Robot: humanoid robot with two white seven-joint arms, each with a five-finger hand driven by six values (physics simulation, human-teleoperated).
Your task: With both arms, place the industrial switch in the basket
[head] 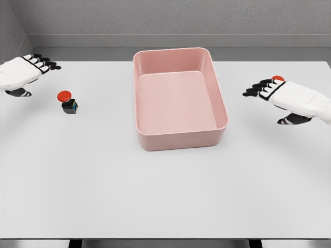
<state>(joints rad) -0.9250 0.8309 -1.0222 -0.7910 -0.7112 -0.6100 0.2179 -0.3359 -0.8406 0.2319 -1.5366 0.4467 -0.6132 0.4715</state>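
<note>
An industrial switch with a red round cap and a black body stands upright on the white table, left of the pink basket. My left hand hovers above and to the left of it, fingers spread, holding nothing. My right hand floats to the right of the basket, fingers stretched toward it and empty. Just behind that hand's knuckles a second red cap peeks out; the rest of that object is hidden.
The basket is a rectangular tub with nothing inside, standing mid-table toward the back. The white table stretches wide in front of it. A grey wall runs behind the far edge.
</note>
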